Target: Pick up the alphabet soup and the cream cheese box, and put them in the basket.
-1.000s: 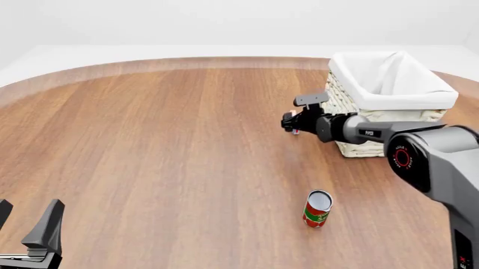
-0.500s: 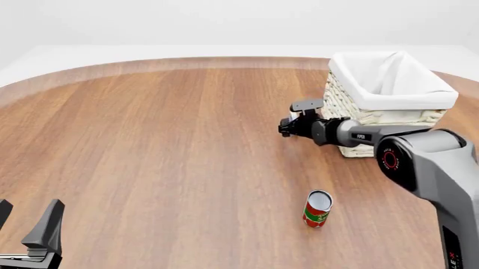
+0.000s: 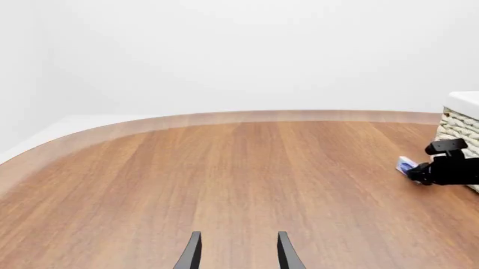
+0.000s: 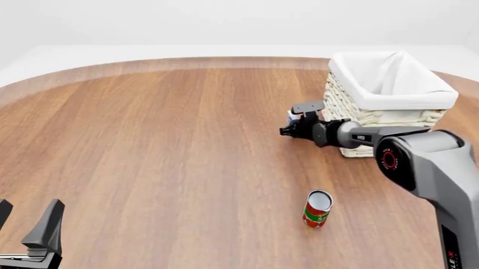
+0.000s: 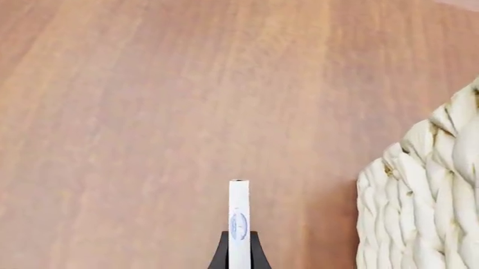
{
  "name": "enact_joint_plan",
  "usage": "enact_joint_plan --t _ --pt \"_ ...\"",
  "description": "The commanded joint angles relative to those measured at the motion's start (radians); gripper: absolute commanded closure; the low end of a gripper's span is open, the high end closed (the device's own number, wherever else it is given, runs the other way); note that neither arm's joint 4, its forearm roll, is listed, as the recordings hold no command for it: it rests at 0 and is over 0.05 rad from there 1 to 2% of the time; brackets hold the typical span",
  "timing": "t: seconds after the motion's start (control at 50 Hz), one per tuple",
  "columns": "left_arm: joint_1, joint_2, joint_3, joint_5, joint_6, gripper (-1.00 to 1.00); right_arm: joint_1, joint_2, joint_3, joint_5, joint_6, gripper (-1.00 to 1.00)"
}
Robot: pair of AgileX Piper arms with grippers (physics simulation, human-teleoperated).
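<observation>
Right wrist view: right tool (image 5: pixel 239 252) pinches cream cheese box (image 5: pixel 239 221), its label seemingly unreadable.

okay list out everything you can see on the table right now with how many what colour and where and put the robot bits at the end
table: one, brown wood grain with a paler edge, under everything.
basket: one, cream-white wicker with white cloth liner, far right of the table.
cream cheese box: one, thin, white and blue, between the right gripper's fingers, just left of the basket.
red-and-green can: one, silver top, upright on the table, nearer than the basket.
alphabet soup: one, the same red-and-green can.
right gripper: one, black on a black arm, shut on the cream cheese box beside the basket.
left gripper: one, black, open and holding nothing, near left corner of the front view.
</observation>
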Motion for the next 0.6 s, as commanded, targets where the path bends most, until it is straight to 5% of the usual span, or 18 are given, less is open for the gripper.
enact_joint_plan --t 0.02,0.6 --pt "0.000 0.000 0.000 0.000 0.000 -1.00 -0.008 -0.030 0.034 -0.024 0.002 1.00" --pt "0.000 0.000 0.000 0.000 0.000 -1.00 0.030 -0.215 0.204 -0.103 0.009 1.00"
